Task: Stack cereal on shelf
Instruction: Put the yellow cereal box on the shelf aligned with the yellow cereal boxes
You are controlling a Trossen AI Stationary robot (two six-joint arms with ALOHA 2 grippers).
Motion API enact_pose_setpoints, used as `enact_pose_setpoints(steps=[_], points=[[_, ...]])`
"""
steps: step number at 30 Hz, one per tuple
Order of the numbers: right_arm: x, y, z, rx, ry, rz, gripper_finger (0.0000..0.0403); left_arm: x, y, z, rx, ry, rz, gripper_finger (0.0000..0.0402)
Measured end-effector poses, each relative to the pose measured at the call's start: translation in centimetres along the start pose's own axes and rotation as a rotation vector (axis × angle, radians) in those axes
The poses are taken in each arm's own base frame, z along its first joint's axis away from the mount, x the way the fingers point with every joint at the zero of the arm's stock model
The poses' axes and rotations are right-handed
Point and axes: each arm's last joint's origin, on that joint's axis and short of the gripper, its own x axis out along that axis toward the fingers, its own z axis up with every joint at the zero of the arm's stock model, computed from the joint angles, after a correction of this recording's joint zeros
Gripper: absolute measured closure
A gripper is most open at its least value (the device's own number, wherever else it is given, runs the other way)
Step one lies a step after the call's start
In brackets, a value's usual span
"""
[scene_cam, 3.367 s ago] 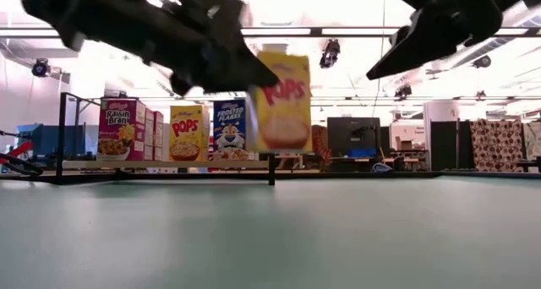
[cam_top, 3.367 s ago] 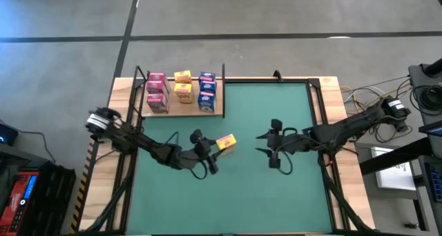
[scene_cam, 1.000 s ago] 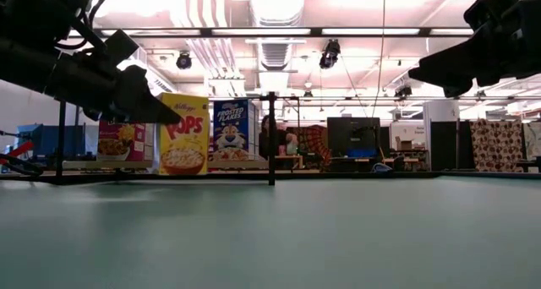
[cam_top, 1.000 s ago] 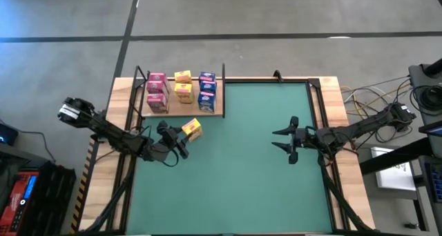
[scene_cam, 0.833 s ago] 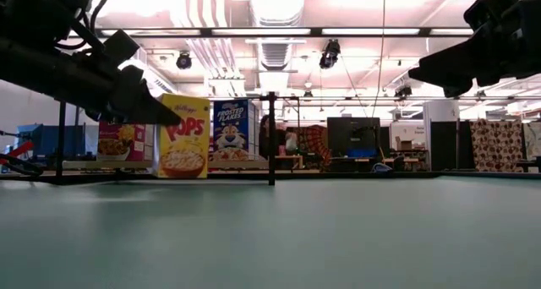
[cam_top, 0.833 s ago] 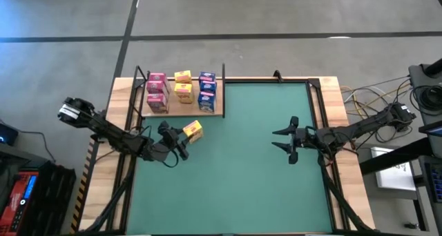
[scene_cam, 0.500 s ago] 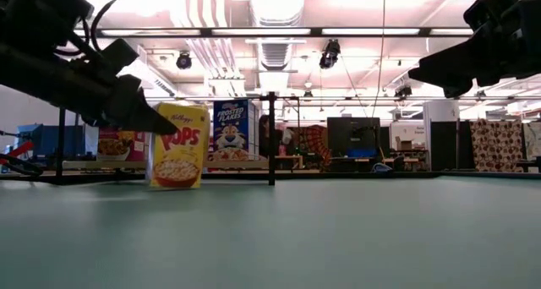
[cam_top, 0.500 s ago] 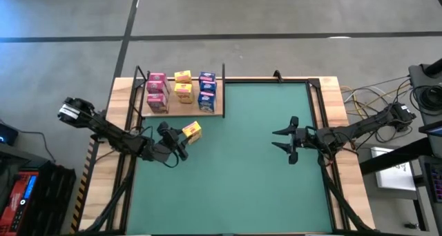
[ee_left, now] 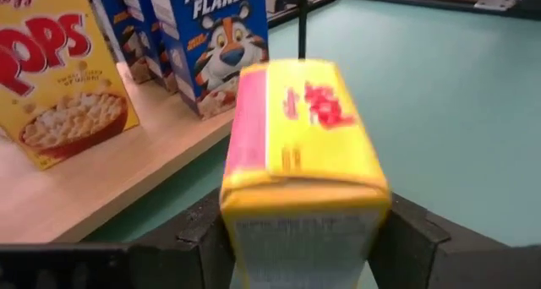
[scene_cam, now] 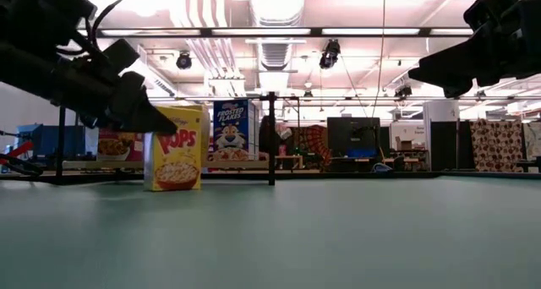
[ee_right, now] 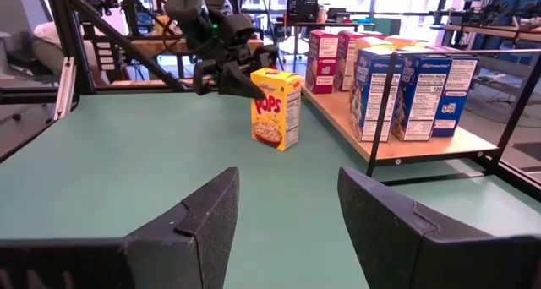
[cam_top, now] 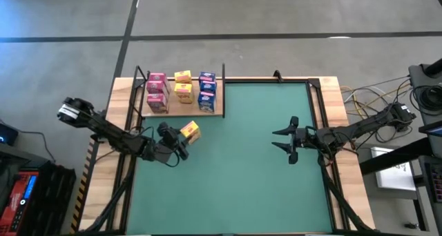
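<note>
- Green mat (cam_top: 235, 174) covers the table, a workshop behind.
- Right gripper (cam_top: 284, 142), near the mat's right edge, waits with fingers apart, empty.
- Left gripper (cam_top: 181, 141), near the shelf's front edge, straddles a yellow cereal box (cam_top: 190, 132) standing on the mat; whether it presses or has let go, I cannot tell.
- Likely light, thin, crushable cardboard; best pinched gently across the narrow sides.
- Shelf (cam_top: 181, 112), at the mat's far left corner, carries pink, yellow and blue boxes.
</note>
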Motion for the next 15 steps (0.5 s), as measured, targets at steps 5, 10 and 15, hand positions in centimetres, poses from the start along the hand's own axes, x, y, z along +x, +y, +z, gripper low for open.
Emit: enact_pose_setpoints(steps=[5,10,15], points=[[0.0,0.0,0.0,0.000,0.000,0.000,0.0211,-0.1,-0.6,1.0,0.025,0.015,-0.058,0.0179],[0.0,0.0,0.0,0.000,0.000,0.000,0.0211,-0.5,-1.2,3.0,0.136,0.082,-0.036,0.0158],[0.0,0.0,0.0,0.000,0.000,0.000,0.0211,-1.4,-1.3,6.1,0.170,0.163,0.097,0.0153]])
